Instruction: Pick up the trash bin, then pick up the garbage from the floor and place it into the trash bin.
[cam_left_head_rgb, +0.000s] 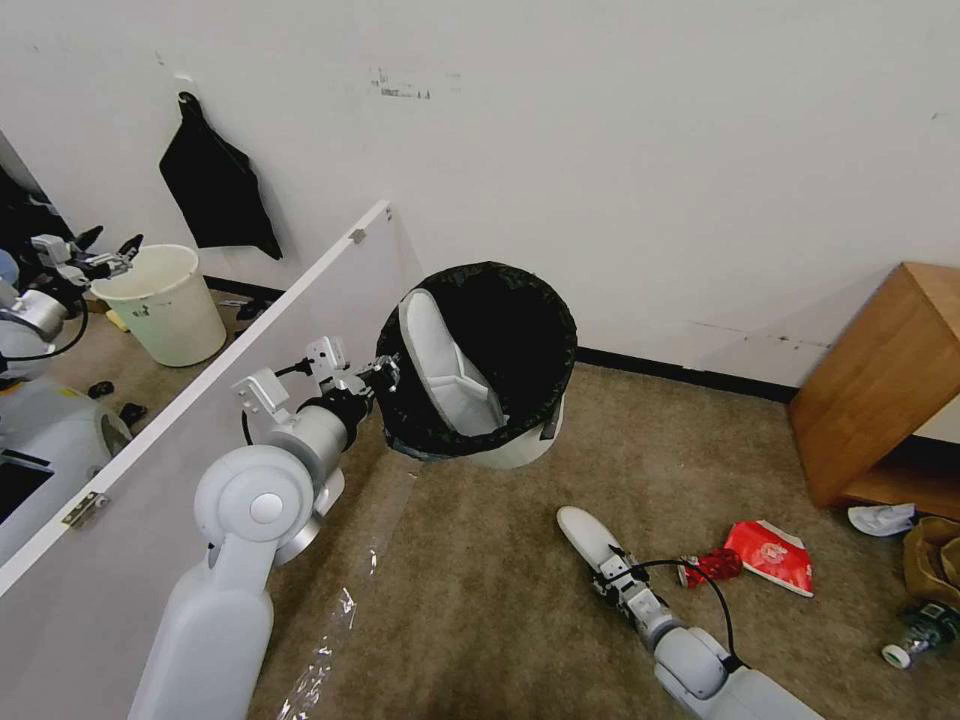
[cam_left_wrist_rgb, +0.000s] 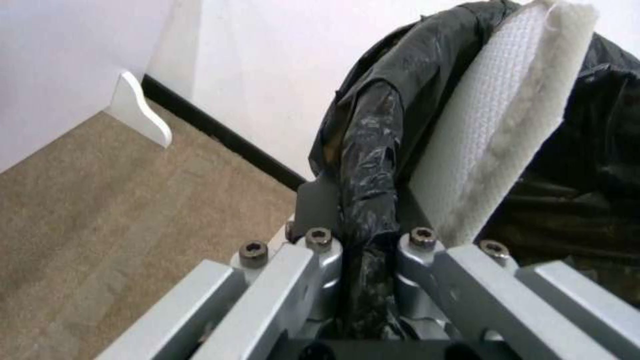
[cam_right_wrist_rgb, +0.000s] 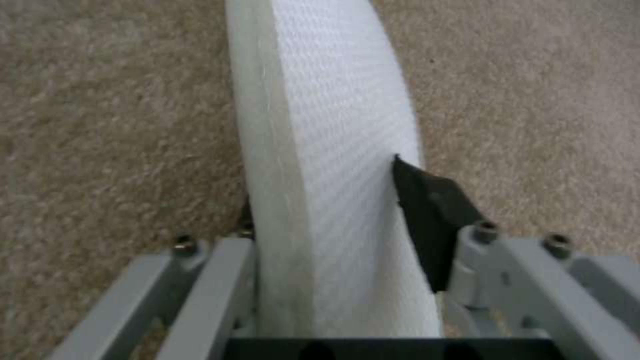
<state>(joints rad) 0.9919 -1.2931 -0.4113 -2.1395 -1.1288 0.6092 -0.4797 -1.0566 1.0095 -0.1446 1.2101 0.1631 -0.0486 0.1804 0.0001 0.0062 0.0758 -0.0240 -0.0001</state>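
My left gripper (cam_left_head_rgb: 383, 374) is shut on the black-lined rim of the trash bin (cam_left_head_rgb: 520, 330) and holds it tilted above the floor (cam_left_head_rgb: 470, 590). One white slipper (cam_left_head_rgb: 450, 365) leans inside the bin. In the left wrist view the gripper (cam_left_wrist_rgb: 365, 225) pinches the black bag beside that slipper (cam_left_wrist_rgb: 507, 115). Low over the carpet, my right gripper (cam_left_head_rgb: 606, 566) is closing on a second white slipper (cam_left_head_rgb: 588, 532); the right wrist view shows this slipper (cam_right_wrist_rgb: 333, 150) on edge between the jaws, a black pad (cam_right_wrist_rgb: 433, 220) pressing its side. More garbage lies to the right: a crushed red can (cam_left_head_rgb: 712, 565) and a flattened red cup (cam_left_head_rgb: 770, 555).
A crumpled tissue (cam_left_head_rgb: 880, 518), brown paper bag (cam_left_head_rgb: 932, 560) and clear bottle (cam_left_head_rgb: 918, 636) lie near a wooden cabinet (cam_left_head_rgb: 880, 380) at right. A white partition board (cam_left_head_rgb: 190, 420) runs along my left arm, with a cream bucket (cam_left_head_rgb: 165, 300) behind it. Clear plastic film (cam_left_head_rgb: 335, 615) lies on the carpet.
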